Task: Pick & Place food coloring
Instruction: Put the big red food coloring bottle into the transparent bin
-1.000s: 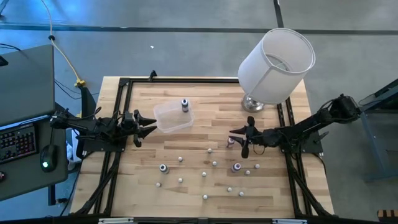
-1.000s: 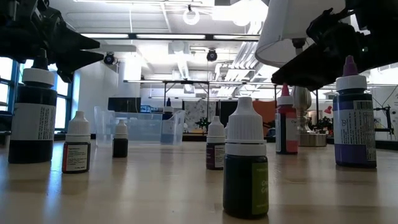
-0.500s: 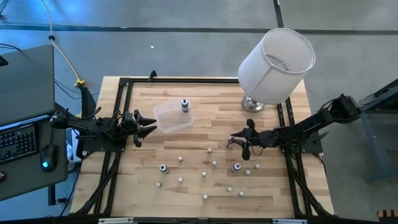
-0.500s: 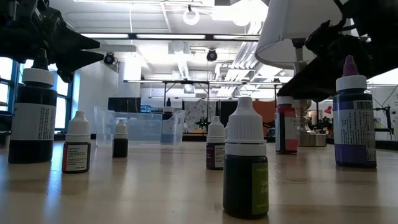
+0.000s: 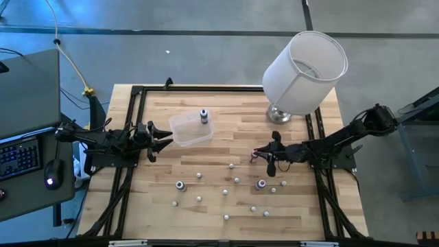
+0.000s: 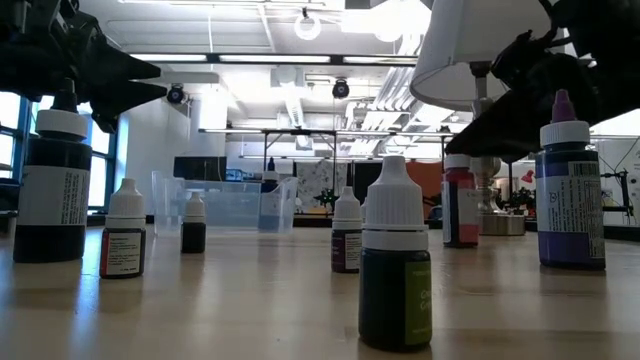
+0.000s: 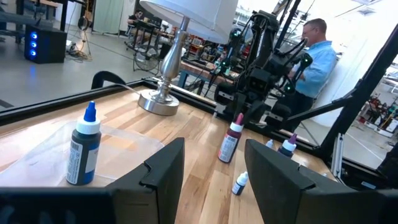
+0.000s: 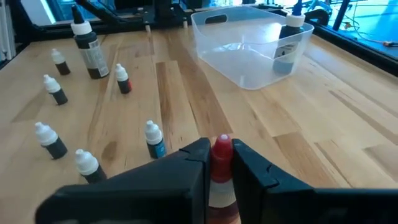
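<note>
Right gripper (image 8: pixel 219 163) pinches the red-capped bottle (image 8: pixel 221 155), apparently still on the table (image 5: pixel 206 158), at 4 o'clock from the tub (image 5: pixel 191 129). Left gripper (image 5: pixel 162 140) waits spread open at the tub's 9 o'clock.

Right claw (image 5: pixel 259 154) clamped; left claw (image 5: pixel 167 140) agape, idle.

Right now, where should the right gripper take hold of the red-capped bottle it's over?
Grip the red-capped bottle by its cap from the side, tilted slightly down: it stands upright, and the right gripper already has a finger on each side of the cap. Neighbouring bottles stand clear.
</note>
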`<action>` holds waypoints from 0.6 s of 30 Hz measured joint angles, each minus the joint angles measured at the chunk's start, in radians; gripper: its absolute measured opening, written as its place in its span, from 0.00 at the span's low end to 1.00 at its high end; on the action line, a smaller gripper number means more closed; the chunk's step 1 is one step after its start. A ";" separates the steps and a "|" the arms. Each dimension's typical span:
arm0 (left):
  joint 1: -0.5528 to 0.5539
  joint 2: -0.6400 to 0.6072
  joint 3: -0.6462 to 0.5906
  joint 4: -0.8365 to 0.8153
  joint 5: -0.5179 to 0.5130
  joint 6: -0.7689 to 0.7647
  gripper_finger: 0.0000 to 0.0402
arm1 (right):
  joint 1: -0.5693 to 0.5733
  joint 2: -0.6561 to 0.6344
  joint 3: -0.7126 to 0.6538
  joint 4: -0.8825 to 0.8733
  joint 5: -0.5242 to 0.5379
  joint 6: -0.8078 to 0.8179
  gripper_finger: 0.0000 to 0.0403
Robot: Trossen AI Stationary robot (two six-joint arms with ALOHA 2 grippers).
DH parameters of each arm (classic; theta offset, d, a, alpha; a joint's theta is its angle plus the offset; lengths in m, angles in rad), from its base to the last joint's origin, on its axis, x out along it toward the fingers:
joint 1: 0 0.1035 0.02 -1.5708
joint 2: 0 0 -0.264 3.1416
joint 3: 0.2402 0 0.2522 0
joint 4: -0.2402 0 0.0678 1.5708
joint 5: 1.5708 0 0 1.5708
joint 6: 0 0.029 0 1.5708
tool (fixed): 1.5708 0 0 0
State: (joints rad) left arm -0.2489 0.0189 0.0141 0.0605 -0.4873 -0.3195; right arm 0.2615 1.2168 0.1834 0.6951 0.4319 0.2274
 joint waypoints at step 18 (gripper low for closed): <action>0.000 0.000 0.000 0.002 -0.013 0.000 0.42 | -0.062 0.254 0.540 0.184 -0.036 -0.409 0.10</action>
State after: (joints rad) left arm -0.2489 0.0193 0.0139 0.0624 -0.5004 -0.3195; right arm 0.2000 1.4704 0.7235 0.8794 0.3958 -0.1814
